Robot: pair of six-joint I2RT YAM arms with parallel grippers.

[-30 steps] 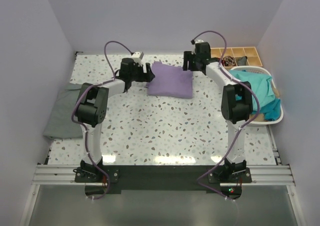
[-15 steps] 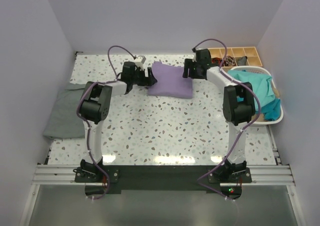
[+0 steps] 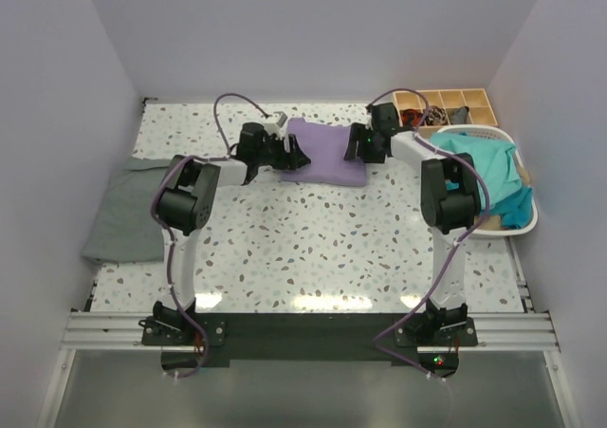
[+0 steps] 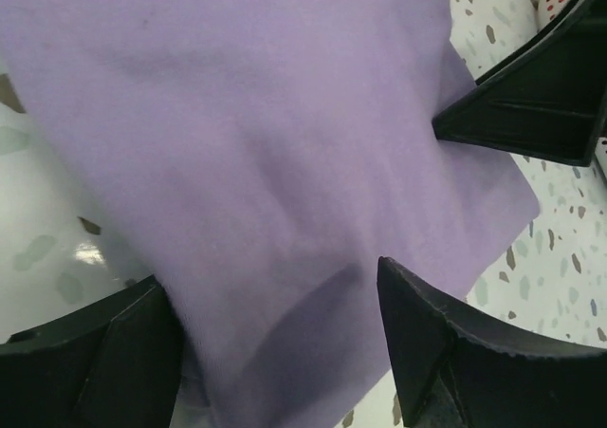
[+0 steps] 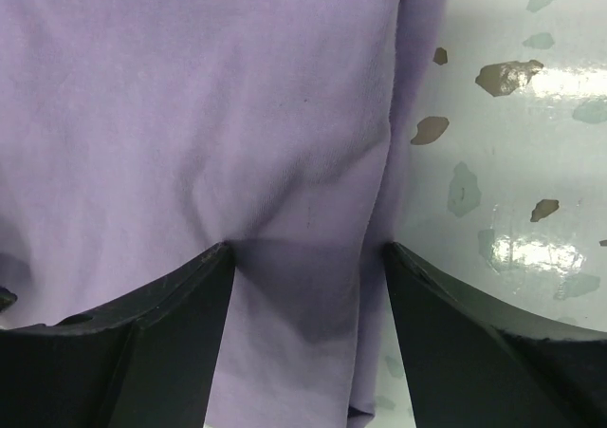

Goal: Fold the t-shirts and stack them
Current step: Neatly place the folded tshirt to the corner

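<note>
A folded lavender t-shirt [image 3: 324,153] lies flat at the back middle of the table. My left gripper [image 3: 285,153] is at its left edge, open, and the cloth [image 4: 266,143] runs between the spread fingers of that gripper [image 4: 268,276]. At the right edge my right gripper [image 3: 358,146] is open too. In the right wrist view the shirt's edge [image 5: 190,96] lies between the fingers of the gripper [image 5: 308,250], which do not pinch it. A folded grey t-shirt [image 3: 123,214] lies at the far left. Teal t-shirts [image 3: 484,176] fill the basket.
The white plastic basket [image 3: 526,224] stands at the right edge of the table. A wooden compartment tray [image 3: 455,99] sits behind it in the back right corner. The other arm's black finger [image 4: 531,105] shows at the upper right of the left wrist view.
Both grippers have moved down from beside the lavender shirt onto its left and right edges. The shirt itself has stayed in place.
</note>
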